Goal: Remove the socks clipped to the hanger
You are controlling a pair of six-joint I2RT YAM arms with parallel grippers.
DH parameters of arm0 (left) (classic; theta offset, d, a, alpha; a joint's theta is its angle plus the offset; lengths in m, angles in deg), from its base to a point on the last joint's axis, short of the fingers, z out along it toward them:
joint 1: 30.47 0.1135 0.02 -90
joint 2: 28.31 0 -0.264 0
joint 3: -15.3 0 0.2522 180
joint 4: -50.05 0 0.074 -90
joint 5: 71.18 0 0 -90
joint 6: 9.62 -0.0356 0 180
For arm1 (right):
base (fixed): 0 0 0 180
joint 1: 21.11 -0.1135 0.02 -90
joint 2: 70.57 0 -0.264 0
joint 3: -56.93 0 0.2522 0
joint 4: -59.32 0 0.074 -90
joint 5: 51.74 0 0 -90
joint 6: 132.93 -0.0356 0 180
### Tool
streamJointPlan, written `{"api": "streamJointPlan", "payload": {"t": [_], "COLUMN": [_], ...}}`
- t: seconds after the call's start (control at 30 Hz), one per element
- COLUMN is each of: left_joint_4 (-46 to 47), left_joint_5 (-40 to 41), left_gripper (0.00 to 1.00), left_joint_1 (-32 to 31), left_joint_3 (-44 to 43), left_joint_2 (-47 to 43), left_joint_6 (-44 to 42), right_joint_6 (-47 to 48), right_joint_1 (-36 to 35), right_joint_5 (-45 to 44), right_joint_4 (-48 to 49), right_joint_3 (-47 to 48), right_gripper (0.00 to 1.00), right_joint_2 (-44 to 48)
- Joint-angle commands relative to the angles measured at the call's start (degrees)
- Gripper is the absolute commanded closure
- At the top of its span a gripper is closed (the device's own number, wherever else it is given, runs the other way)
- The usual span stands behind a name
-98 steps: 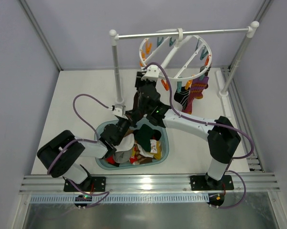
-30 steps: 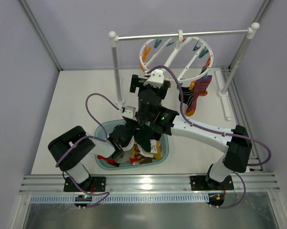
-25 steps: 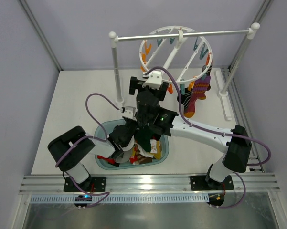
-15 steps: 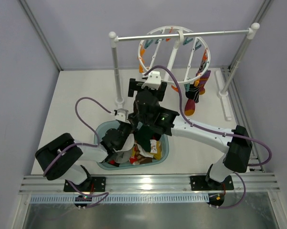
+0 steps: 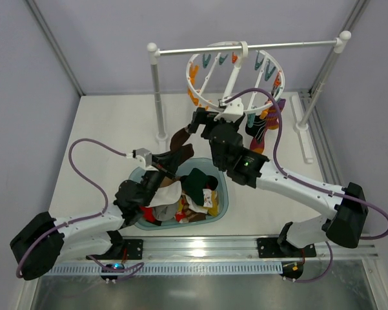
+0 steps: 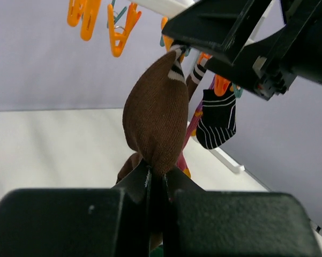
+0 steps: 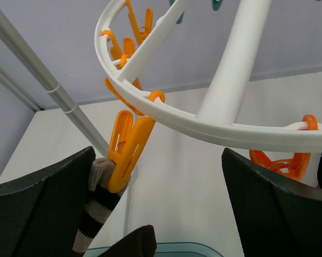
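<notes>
The white ring hanger hangs from the rail, with orange and teal clips. A dark brown sock hangs from an orange clip by its striped cuff. My left gripper is shut on the sock's lower end, just below the hanger. My right gripper is open and empty, its jaws wide on either side of that clip. A purple-red striped sock and a black striped sock hang clipped at the right of the ring.
A teal basket with several loose socks sits on the table below the arms. The white two-post rail stand has its left post just left of the brown sock and its right post at the far right.
My left gripper has risen from the basket and stayed shut on the brown sock's lower end. My right arm has shifted right and back from the hanger's rim. The hanger has swung.
</notes>
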Motion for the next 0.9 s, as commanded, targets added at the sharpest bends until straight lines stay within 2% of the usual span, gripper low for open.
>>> {"api": "streamJointPlan", "payload": {"t": [0.0,0.13,0.27,0.53,0.87], "left_joint_4": [-5.8,-5.5,-0.2,8.5,18.6], "left_joint_5": [-2.9,-2.5,1.2,10.8,18.4], "left_gripper": [1.00,1.00,1.00,1.00,1.00], "left_joint_1": [-0.3,-0.5,-1.7,-7.6,-13.1], "left_joint_3": [-1.3,-2.5,-2.6,-3.5,-5.7], "left_joint_2": [-0.9,1.7,6.3,13.2,21.7], "left_joint_6": [0.1,-2.4,-6.1,-15.8,-26.0], "right_joint_6": [-0.6,-0.3,-0.7,-2.2,-0.8], "right_joint_1": [0.1,0.2,1.2,3.8,3.8], "right_joint_5": [2.5,2.6,2.9,4.5,0.3], "right_joint_4": [3.1,3.0,1.2,-3.6,-8.5], "right_joint_3": [-0.6,-0.4,0.7,6.0,13.8], "right_gripper": [0.00,0.00,0.00,0.00,0.00], "right_joint_2": [2.6,3.3,2.8,-0.3,-6.4]}}
